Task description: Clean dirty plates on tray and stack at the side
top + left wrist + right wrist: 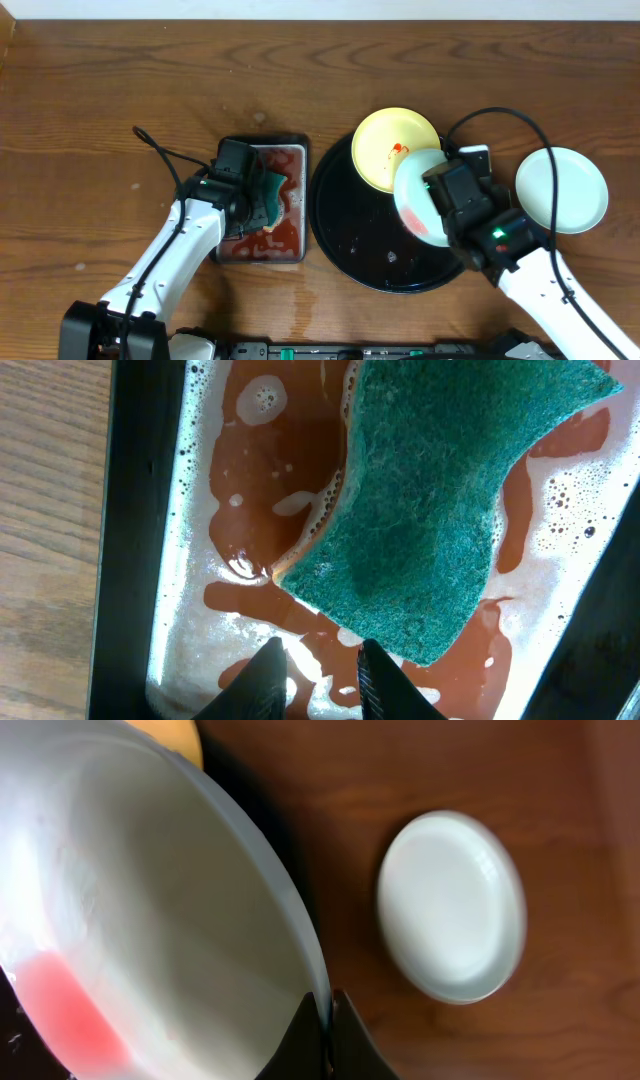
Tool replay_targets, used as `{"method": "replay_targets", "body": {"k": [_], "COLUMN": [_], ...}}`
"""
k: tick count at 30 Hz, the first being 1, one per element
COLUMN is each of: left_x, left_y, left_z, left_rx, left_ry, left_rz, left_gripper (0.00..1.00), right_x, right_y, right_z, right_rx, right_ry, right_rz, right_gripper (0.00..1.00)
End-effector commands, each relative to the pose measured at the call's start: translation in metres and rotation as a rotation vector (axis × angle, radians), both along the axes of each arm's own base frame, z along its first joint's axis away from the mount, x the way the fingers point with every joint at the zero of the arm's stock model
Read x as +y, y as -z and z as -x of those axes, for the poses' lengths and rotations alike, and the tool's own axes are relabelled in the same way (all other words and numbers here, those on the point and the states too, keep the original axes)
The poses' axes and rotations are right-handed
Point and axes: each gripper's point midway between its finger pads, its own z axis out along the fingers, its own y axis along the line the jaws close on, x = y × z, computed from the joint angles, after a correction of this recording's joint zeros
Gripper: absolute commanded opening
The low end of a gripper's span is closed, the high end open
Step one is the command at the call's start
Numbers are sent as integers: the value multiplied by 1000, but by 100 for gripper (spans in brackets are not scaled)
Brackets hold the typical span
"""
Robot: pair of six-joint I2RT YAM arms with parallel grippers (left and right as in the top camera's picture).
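Plate (pixel 150 920) tilted, rim pinched in right jaws

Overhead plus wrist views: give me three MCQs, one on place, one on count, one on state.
1. Where does the clean white plate lie?
A. on the black tray
B. on the table right of the black tray
C. in the metal tray

2. How many plates show?
A. two
B. three
C. four

3. The right gripper is:
A. open over the table
B. shut on the smeared plate
C. holding the sponge

Answers: 1 B, it sits on bare wood. 2 B, with the yellow plate. 3 B, it pinches the rim.
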Motion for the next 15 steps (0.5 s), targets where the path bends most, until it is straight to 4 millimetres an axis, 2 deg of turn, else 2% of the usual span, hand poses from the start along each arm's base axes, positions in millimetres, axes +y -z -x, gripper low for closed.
{"method": "replay_targets", "body": {"k": [1,10,15], "left_x": [4,4,4], "left_y": [4,4,4], "left_z": [5,5,5], "left_rx": [17,17,17], "left_ry": [-13,-13,-13], "left_rz": [-11,-11,-11], "left_gripper": [25,25,25], "right_x": [-3,52,74], "right_y": [-36,-61,-73], "right_z": [-10,-26,-29], "right_rx": [-151,-235,-271], "right_ry": [23,-247,-359], "right_rz": [110,196,244], "right_gripper": [1,1,1]}}
